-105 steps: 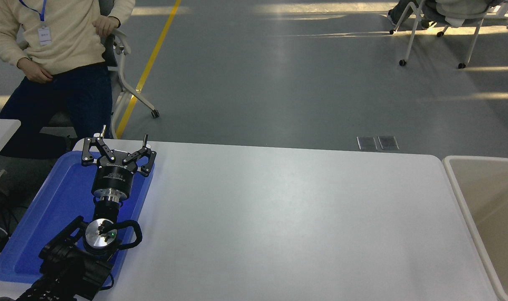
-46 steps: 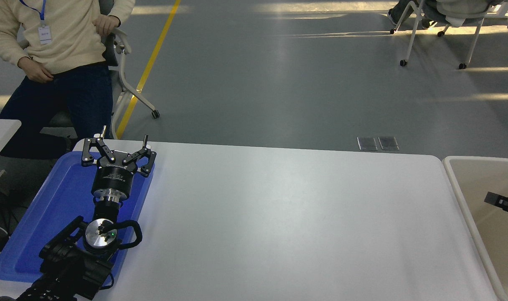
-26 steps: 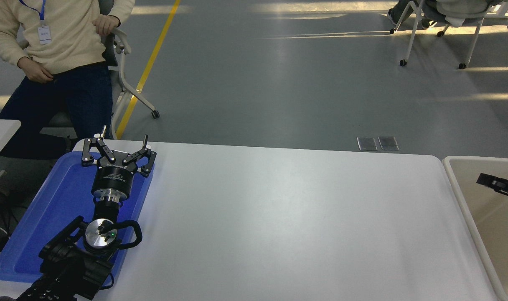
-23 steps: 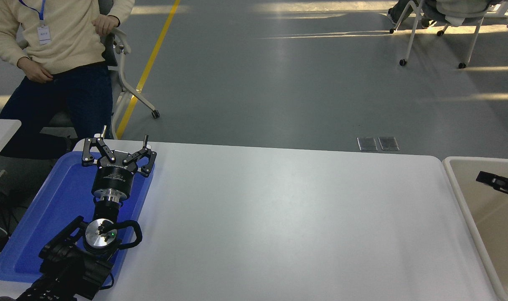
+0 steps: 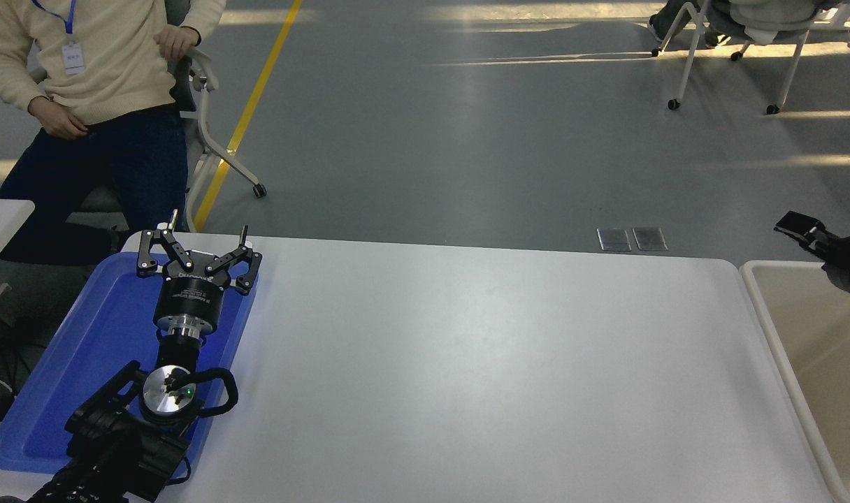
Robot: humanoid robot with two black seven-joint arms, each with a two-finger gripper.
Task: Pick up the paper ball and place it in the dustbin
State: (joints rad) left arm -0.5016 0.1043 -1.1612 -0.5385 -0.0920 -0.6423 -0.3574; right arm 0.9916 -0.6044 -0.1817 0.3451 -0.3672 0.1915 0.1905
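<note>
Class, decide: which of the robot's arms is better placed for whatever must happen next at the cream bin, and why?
Right, probably. The right gripper hangs just over the dustbin at the table's right end; the left gripper sits parked over the blue tray, far across the table.

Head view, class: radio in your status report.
Left gripper open, parked over blue tray. Right gripper above dustbin. No paper ball seen.

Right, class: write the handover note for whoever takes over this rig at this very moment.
Left gripper: open, holding nothing, parked over the blue tray.
Right gripper: only partly in view at the right edge, above the dustbin's far rim; open or shut cannot be told.
Dustbin: at the table's right end, mostly out of frame.
Paper ball: not visible anywhere, on the table or in the visible part of the bin.
Done: cannot confirm.
Left: check the bin for the ball.
</note>
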